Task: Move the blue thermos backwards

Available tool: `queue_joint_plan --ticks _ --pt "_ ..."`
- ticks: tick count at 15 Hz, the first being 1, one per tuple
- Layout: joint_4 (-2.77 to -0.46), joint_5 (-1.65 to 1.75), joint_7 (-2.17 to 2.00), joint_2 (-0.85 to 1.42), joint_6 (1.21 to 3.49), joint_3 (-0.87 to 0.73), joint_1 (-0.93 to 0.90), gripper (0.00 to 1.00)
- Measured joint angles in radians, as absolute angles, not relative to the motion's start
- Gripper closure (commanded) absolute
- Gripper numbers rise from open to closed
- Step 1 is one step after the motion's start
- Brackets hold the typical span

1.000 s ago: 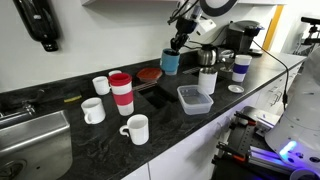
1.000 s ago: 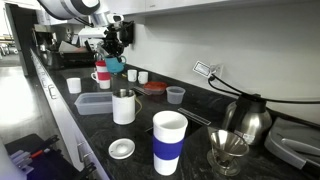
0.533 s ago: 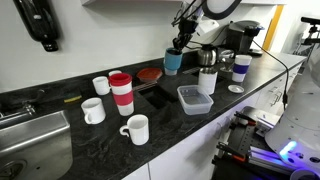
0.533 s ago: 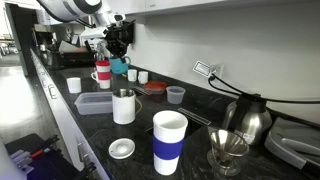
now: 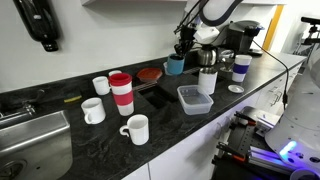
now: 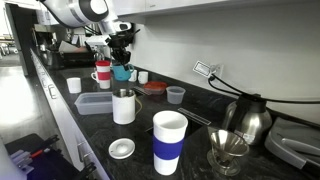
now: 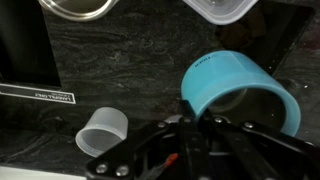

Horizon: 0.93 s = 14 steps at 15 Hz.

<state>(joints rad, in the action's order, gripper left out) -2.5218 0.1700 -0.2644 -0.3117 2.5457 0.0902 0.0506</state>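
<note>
The blue thermos (image 5: 175,66) is a short teal-blue cup. My gripper (image 5: 182,48) is shut on its rim and holds it above the dark counter near the back wall. It also shows in an exterior view (image 6: 122,72), hanging under the gripper (image 6: 121,58). In the wrist view the thermos (image 7: 235,88) fills the right side, tilted, with its rim pinched between the fingers (image 7: 192,122). Its base does not touch the counter.
On the counter stand a red-and-white tumbler (image 5: 121,93), white mugs (image 5: 136,128) (image 5: 92,110), a clear plastic box (image 5: 194,98), a red dish (image 5: 149,74), a steel pitcher (image 5: 207,80) and a white-and-blue tumbler (image 5: 241,68). A small translucent cup (image 7: 102,131) lies near the gripper. A sink (image 5: 28,140) is at one end.
My gripper has carried the thermos to the right along the counter and slightly lower, nearer the small translucent cup. Nothing else has moved.
</note>
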Motion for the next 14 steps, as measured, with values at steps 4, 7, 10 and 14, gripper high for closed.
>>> queue_joint_plan --ticks 4,7,10,14 --pt "-2.493 0.174 -0.349 -0.217 2.565 0.07 0.099 0.97" --pt "-2.466 0.177 -0.408 -0.164 2.576 0.051 0.113 0.97" --pt "-2.46 0.242 -0.497 -0.128 2.61 0.037 0.126 0.97" --pt "-2.459 0.317 -0.607 -0.09 2.624 0.028 0.131 0.97"
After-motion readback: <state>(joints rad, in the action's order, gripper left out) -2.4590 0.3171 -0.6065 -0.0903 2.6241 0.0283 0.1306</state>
